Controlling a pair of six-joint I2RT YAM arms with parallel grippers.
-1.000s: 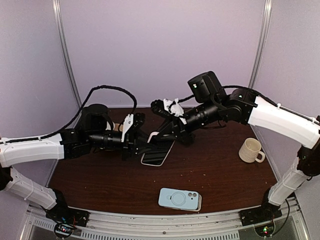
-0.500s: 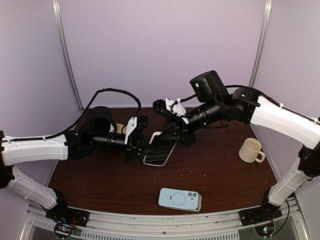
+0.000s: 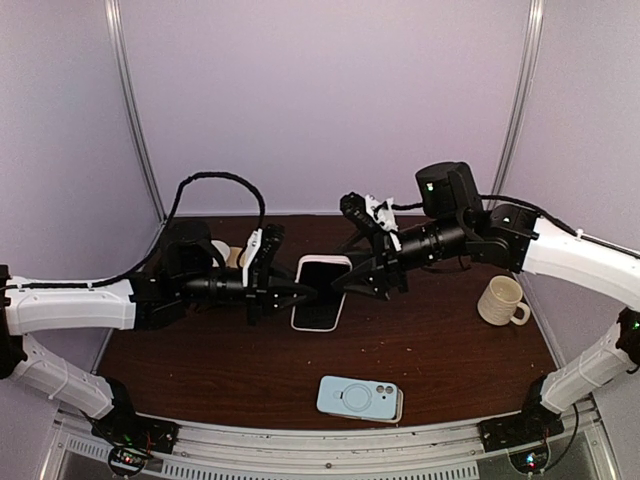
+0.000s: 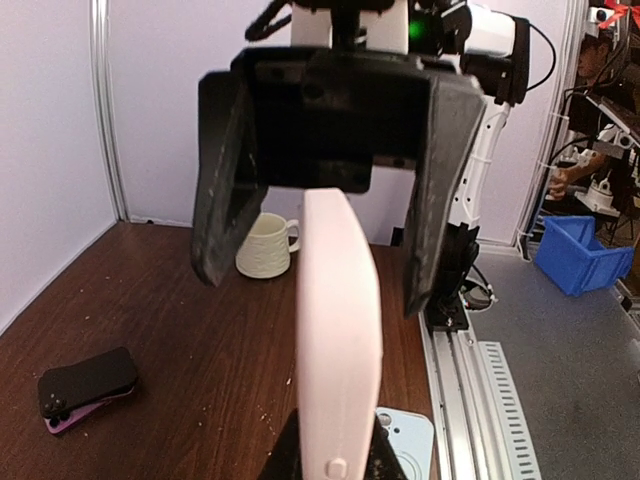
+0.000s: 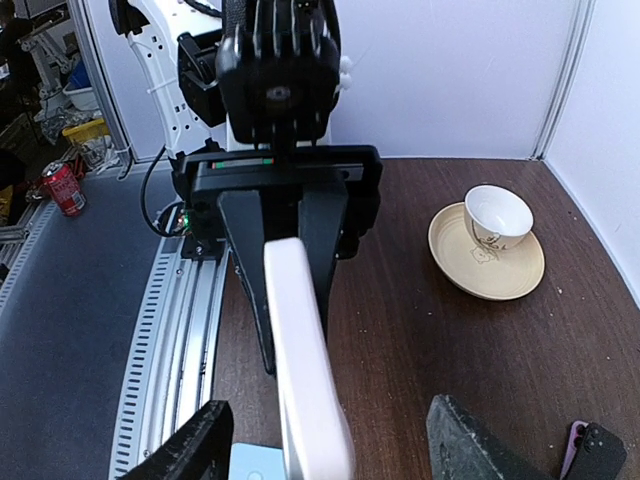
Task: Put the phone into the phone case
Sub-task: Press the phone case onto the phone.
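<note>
Both arms are stretched out high over the table (image 3: 430, 350), coming in from opposite sides with forearms about level, so the two wrists nearly meet mid-table. The left arm (image 3: 70, 305) has its left gripper (image 3: 299, 293) pinched tight on one edge of the phone (image 3: 320, 292), which hangs in the air between them, dark screen up, pale rim showing. The right arm (image 3: 580, 255) points its right gripper (image 3: 363, 284) at the opposite edge. Its fingers are spread wide, one on each side of the phone, and from the left wrist view there's a gap on both sides, so no contact.

The light blue phone case (image 3: 360, 398) lies flat near the front edge of the table, ring and camera cutout up, well apart from the phone.

Labels: not much to read. The cup (image 5: 497, 218) on its saucer (image 5: 520, 275) has a small dark print and the red can (image 5: 63, 187) off the table has a label, both too small to make out. The cream mug (image 3: 500, 300) looks plain.
</note>
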